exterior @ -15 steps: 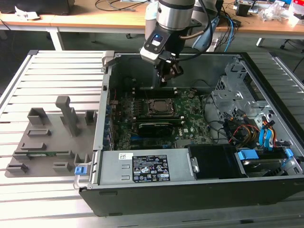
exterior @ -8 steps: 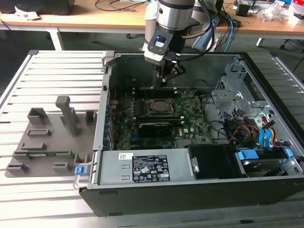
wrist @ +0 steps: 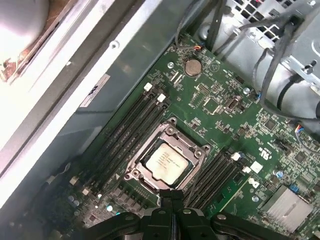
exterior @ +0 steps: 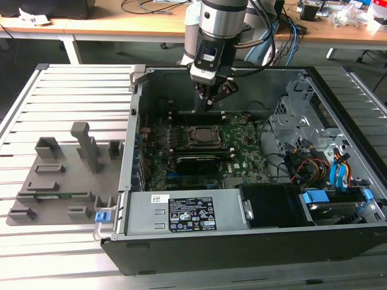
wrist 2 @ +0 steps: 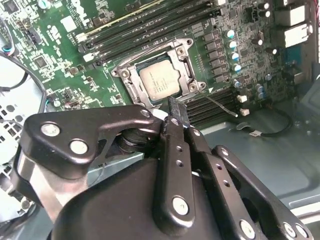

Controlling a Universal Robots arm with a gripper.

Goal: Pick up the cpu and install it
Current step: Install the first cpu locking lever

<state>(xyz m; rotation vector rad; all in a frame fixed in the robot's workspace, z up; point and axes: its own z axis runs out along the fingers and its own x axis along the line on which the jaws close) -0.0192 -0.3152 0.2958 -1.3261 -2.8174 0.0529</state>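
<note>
The cpu (exterior: 202, 136), a small square chip with a silvery top, lies flat inside the silvery socket frame (wrist: 141, 150) on the green motherboard (exterior: 242, 158). It shows in both wrist views, in the second (wrist 2: 160, 80) and in the first (wrist: 166, 162). My gripper (exterior: 206, 103) hangs a little above the board, over the far edge of the socket. Its two black fingertips (wrist: 172, 199) are pressed together, shut, with nothing between them. In the second wrist view the fingertip (wrist 2: 173, 108) ends just beside the socket's corner.
The open computer case (exterior: 136, 121) walls in the board. A long black graphics card (exterior: 196, 162) lies just in front of the socket, memory slots (wrist: 127, 127) flank it, and a thin latch lever (wrist 2: 220, 106) sticks out. Drive cage and cables (exterior: 302, 133) fill the exterior view's right; a grey fixture tray (exterior: 60, 175) lies at its left.
</note>
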